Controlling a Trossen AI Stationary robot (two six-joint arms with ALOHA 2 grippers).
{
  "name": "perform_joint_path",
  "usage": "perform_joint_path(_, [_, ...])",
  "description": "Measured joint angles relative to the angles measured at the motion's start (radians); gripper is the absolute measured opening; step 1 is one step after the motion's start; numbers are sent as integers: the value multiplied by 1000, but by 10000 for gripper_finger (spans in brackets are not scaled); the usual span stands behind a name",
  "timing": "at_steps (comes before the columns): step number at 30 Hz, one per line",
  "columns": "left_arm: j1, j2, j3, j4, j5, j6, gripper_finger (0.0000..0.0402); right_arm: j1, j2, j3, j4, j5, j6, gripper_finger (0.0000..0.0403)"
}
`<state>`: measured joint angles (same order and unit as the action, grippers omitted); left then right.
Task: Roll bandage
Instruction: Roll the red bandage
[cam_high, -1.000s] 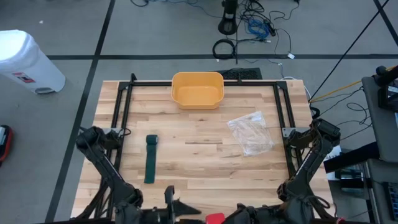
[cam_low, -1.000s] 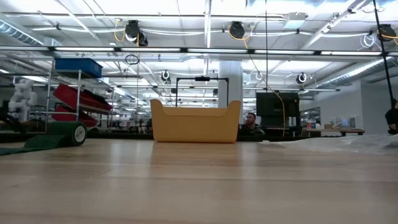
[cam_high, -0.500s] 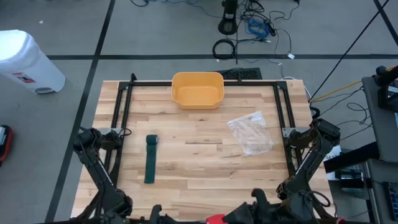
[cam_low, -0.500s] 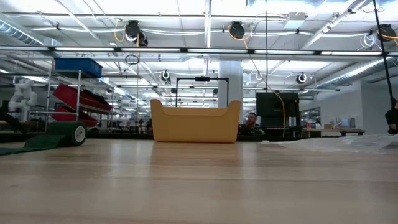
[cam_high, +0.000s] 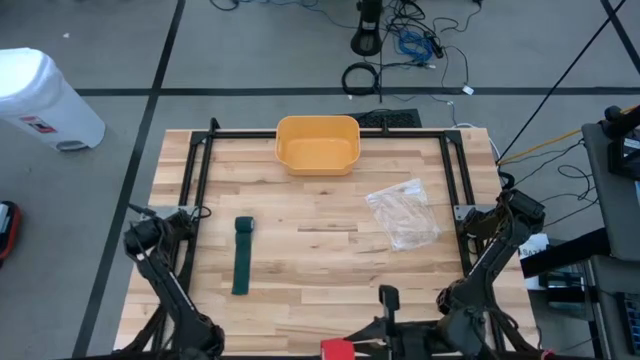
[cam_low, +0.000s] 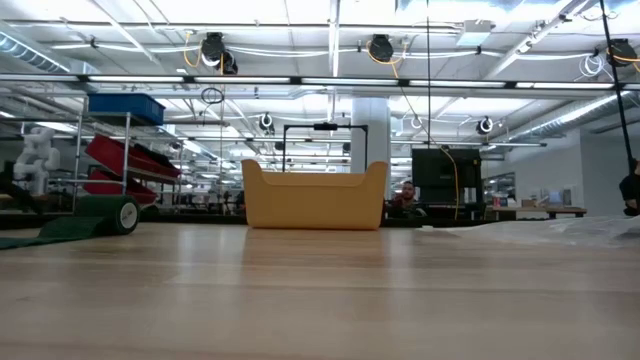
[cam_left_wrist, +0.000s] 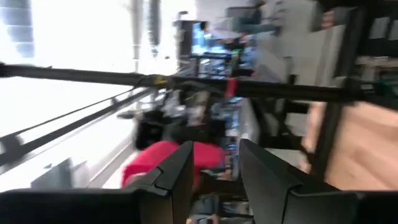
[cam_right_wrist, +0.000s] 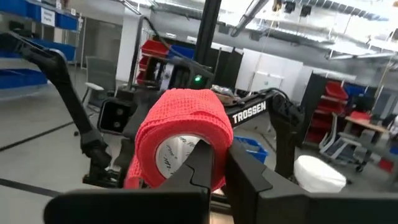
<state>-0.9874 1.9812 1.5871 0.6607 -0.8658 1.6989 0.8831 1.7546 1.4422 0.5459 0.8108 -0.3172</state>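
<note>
Two bandages in view. First, a red bandage roll (cam_right_wrist: 181, 134), clamped at its edge between the jaws of the right gripper (cam_right_wrist: 217, 154), off the near edge of the surface (cam_high: 330, 270) and clear of the wood, seen from above only as a red patch (cam_high: 337, 349) at the bottom. Second, a dark green bandage (cam_high: 242, 256), flat on the left half of the surface, strip laid out lengthwise, far end partly rolled up, well apart from both grippers; low on the left in the table-level view (cam_low: 100, 217). Left gripper (cam_left_wrist: 217, 155) also below the near edge, jaws apart, nothing seen between them. Yellow bin (cam_high: 317, 143) at the far edge, centre. Crumpled clear plastic bag (cam_high: 403, 214) on the right half, well apart from the green bandage.
</note>
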Motion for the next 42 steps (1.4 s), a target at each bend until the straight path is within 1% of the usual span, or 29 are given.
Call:
perform_joint_path(3, [-1,9,0,102,0,66,135,-6,0,0,-7,-1,53,20])
perform_joint_path(6, [-4,9,0,120,-9,63,135,-7,0,0,-6,-1,120,20])
perform_joint_path(11, [1,9,0,117,-73,117,135,-6,0,0,-4,-6,190,20])
perform_joint_path(17, [12,9,0,121,-33,141,135,-7,0,0,-4,-6,258,20])
perform_joint_path(24, [26,9,0,218,-29,192,135,-7,0,0,-15,-6,278,20])
perform_joint_path(27, [33,9,0,250,-28,190,135,-7,0,0,-19,-6,283,20])
perform_joint_path(32, [46,8,0,230,-26,144,135,-7,0,0,-20,-9,284,20])
perform_joint_path(36, [61,8,0,210,-26,118,135,-7,0,0,-21,-60,293,20])
perform_joint_path(42, [79,8,0,212,-26,115,135,-6,0,0,-27,-78,302,20])
